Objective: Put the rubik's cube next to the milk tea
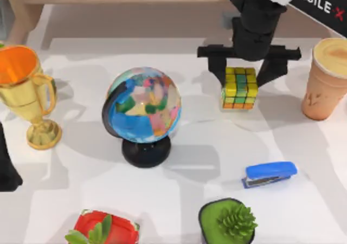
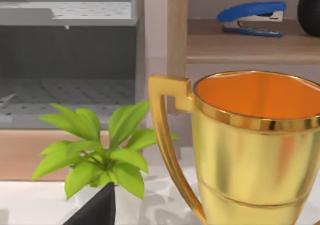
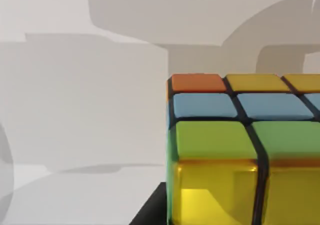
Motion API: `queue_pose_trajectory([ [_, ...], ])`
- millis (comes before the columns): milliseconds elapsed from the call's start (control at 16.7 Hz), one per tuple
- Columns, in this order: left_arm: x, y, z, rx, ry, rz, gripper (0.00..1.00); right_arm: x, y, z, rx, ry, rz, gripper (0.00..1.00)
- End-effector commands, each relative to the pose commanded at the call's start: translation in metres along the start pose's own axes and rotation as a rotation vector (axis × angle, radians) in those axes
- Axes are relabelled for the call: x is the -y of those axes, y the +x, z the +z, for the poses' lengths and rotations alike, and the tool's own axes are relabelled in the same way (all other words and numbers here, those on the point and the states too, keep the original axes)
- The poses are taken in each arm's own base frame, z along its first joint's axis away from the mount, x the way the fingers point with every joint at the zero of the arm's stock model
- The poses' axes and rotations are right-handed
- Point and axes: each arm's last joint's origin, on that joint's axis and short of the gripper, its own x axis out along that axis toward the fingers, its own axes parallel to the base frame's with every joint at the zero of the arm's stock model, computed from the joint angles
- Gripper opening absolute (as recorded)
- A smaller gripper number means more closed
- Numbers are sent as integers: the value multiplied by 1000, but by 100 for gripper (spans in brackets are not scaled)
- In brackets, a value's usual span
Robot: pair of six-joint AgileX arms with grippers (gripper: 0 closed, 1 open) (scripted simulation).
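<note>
The rubik's cube [image 1: 239,88] is held just above the white table right of centre, its yellow, green and orange squares set in a black grid. My right gripper [image 1: 242,75] hangs over it from the far right, closed on it, with one dark finger on each side of the cube. Its right finger [image 1: 269,70] is against the cube. The right wrist view brings the rubik's cube [image 3: 240,155] up very close, a dark finger [image 3: 150,210] beside its edge. The milk tea [image 1: 325,78], a tan cup with a creamy lid, stands near the right edge. My left arm [image 1: 6,168] is parked at the left edge.
A globe [image 1: 142,106] on a black stand occupies the centre and a gold trophy [image 1: 24,92] the left. A blue stapler [image 1: 269,174], a green-potted succulent [image 1: 227,222] and a red-potted plant [image 1: 103,230] line the near side. Bare table lies between cube and milk tea.
</note>
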Motion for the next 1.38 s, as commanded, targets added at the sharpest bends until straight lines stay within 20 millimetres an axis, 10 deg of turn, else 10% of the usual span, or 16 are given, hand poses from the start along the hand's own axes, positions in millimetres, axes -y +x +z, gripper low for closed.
queue_pose_trajectory([
  [660,0,0,0,0,0,0,100,6,14,2,-25,-1,-35,0],
  [1380,0,0,0,0,0,0,100,6,14,2,-25,-1,-35,90],
])
